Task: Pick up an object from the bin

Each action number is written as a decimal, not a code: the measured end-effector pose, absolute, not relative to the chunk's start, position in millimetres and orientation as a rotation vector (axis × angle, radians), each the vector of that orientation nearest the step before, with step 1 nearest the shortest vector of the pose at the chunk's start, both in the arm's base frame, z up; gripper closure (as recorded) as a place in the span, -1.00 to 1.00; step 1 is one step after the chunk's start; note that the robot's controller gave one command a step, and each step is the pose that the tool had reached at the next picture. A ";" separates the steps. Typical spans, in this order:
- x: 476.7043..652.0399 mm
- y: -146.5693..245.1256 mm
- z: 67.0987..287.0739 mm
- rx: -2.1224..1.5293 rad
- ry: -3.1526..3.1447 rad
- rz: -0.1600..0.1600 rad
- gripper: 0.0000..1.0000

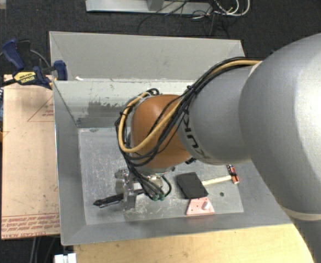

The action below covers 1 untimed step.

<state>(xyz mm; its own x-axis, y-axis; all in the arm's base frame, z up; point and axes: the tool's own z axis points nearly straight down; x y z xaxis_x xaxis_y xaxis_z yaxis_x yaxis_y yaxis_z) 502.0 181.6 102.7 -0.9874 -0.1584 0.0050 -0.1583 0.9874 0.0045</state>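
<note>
The grey metal bin [67,163] has a scuffed floor, and the gripper [128,195] is down low over it at about 8 o'clock from the floor's middle, below the arm's orange wrist cover [155,127] and its looped cables. Whether the claw is spread or pressed together I cannot tell: the metal parts at its tip run together.

A slim black bar-shaped piece [108,201] lies flat on the floor at the gripper's 9 o'clock, one end right against the gripper's foot. It is the nearest thing to the claw, though whether it is pinched I cannot tell.

At the gripper's 3 o'clock, apart from it, lies a flat black square pad [191,184]. Just beside that pad, at its 5 o'clock, is a flat pink plastic piece [199,206]. At the pad's 2 o'clock lies a thin pale stick with a red-orange end [225,178].
</note>
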 end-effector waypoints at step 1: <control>502.8 181.9 117.7 0.249 -3.129 -0.008 1.00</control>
<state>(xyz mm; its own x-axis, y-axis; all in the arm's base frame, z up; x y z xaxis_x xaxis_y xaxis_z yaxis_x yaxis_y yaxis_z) 502.8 181.9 117.7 -0.9874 -0.1581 0.0024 -0.1581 0.9874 0.0050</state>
